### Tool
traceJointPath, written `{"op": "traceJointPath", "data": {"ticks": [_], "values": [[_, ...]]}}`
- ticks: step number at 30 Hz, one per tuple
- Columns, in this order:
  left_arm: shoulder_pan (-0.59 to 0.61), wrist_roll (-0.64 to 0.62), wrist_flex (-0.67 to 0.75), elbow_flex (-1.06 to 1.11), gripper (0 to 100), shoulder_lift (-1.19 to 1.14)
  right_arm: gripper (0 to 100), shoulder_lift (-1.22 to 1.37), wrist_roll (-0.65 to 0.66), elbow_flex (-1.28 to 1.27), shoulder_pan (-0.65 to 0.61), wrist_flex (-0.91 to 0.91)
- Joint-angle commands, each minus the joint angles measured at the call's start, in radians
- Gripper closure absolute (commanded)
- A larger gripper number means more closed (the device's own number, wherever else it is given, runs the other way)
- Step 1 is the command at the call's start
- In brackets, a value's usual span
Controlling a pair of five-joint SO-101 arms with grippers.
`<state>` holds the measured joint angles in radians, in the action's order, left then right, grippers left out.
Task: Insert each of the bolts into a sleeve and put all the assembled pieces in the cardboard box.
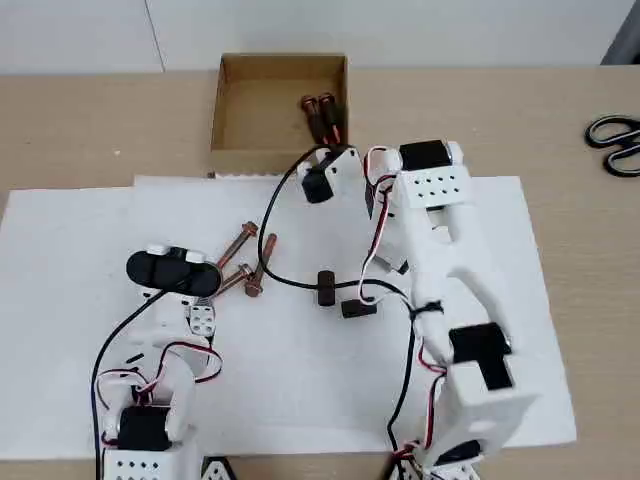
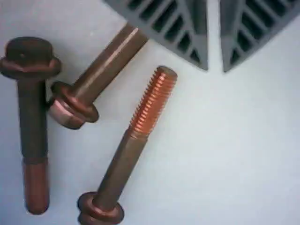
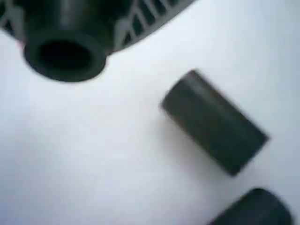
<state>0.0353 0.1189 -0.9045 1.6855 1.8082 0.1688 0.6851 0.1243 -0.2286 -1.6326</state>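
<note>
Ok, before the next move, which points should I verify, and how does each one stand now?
1. Left gripper open: ok.
2. Nearest bolt between its jaws: not ok, it passes under one jaw.
3. Right gripper holds a sleeve: ok.
4. Sleeve bore aligned for insertion: cannot tell.
5. Cardboard box has free room: ok.

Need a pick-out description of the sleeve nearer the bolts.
On the white sheet in front of the box, two black sleeves lie between the arms. The sleeve wanted is the one closer to the bolts, beside the black cable; it points toward the box, whereas its neighbour lies crosswise.
</note>
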Motion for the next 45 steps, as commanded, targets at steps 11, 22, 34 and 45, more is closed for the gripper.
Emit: {"op": "traceJointPath", "data": {"ticks": [11,22,34,45], "values": [[-0.017,0.063,-0.176,-0.177,97,0.006,99.5,-0.44,-0.222,-0.232,0.147,-0.05],[-0.034,0.135,-0.258,-0.315,96,-0.009,99.5,-0.711,-0.221,-0.555,0.311,-0.047],[-0.083,0.137,-0.425,-1.038,96,-0.839,99.5,-0.822,-0.258,-0.692,0.335,-0.041],[-0.107,0.135,-0.674,-1.607,96,-1.61,99.5,-0.822,-0.282,-0.692,0.337,-0.041]]}}
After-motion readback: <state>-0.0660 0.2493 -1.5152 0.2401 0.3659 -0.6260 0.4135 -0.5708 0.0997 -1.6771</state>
